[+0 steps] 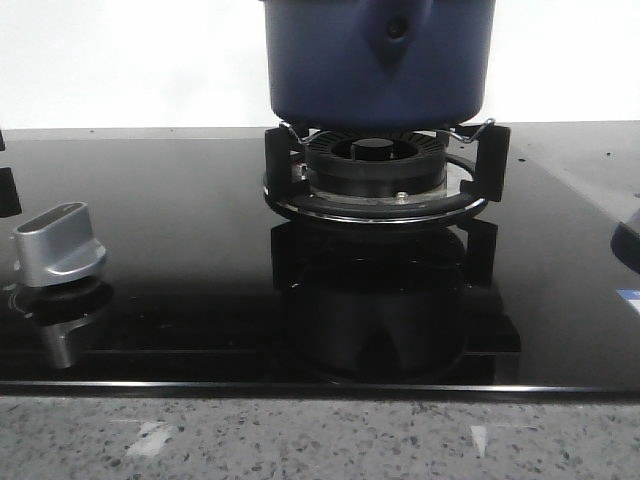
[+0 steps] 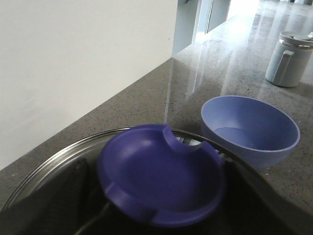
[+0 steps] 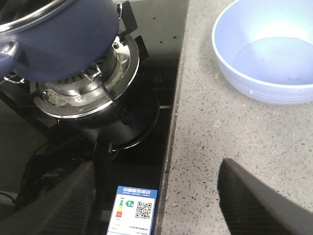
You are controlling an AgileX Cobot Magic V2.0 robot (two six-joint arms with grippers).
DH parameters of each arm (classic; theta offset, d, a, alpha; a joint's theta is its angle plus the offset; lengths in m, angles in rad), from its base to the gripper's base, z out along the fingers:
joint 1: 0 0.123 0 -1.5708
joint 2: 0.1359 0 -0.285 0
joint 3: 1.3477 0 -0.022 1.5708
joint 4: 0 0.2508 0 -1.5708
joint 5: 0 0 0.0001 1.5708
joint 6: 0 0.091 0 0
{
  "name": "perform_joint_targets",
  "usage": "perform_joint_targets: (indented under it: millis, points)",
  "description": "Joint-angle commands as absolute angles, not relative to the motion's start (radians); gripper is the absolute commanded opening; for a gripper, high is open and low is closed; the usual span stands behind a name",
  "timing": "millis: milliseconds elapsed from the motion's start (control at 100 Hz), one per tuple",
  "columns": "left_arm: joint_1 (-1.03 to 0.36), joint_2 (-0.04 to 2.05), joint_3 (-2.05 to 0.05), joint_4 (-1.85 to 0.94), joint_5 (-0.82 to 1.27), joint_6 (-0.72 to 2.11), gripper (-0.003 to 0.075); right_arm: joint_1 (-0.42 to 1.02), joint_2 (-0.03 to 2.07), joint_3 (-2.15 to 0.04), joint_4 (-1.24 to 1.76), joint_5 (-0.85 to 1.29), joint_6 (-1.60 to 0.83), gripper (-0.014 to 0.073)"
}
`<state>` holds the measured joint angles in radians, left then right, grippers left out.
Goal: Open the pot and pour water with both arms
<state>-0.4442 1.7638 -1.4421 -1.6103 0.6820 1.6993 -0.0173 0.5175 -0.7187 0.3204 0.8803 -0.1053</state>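
Labels: a sticker lies on the black glass hob, seen in the right wrist view. It has a blue header w/ white characters, too small to read, a green/red mark and a QR code. No other writing is legible in any view.

Pot: large, round, dark blue, matte wall, rounded at the base. A teardrop-shaped blue handle mount w/ a dark hole faces the front camera. The pot sits on the prongs of the black burner; a thin wire clip shows at each side under its base. Right wrist view shows the pot's metal rim.

View differences:
- Front view only: silver knob on the hob, well left of the burner; speckled bench edge in front.
- Both wrist views: pale blue bowl w/ a little water, on the bench beside the hob.
- Left wrist view: dark blue disc w/ a notched edge and raised rim, set on a glass lid w/ metal rim; the bowl just beyond; a grey lidded jug farther off on the bench.

End effectors:
- Left end effector: dark fingers either side of the disc, open, not yet clamped.
- Right end effector: fingers wide apart, holding nothing, over the hob/bench edge.
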Motion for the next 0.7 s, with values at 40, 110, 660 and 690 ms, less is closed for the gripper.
perform_joint_targets:
  millis: [40, 110, 660, 690]
  points:
    - [-0.450, 1.738, -1.476, -1.679, 0.678, 1.701, 0.0482, -0.026, 0.525, -0.754, 0.330, 0.821, -0.119, 0.0476]
    - [-0.450, 1.747, -1.476, -1.680, 0.696, 1.701, 0.0482, -0.026, 0.525, -0.754, 0.330, 0.821, -0.119, 0.0476]
    - [-0.450, 1.749, -1.476, -1.682, 0.688, 1.701, 0.0375, -0.026, 0.525, -0.754, 0.330, 0.829, -0.119, 0.0476]
    - [-0.450, 1.749, -1.476, -1.682, 0.688, 1.701, 0.0353, -0.026, 0.525, -0.754, 0.330, 0.829, -0.119, 0.0476]
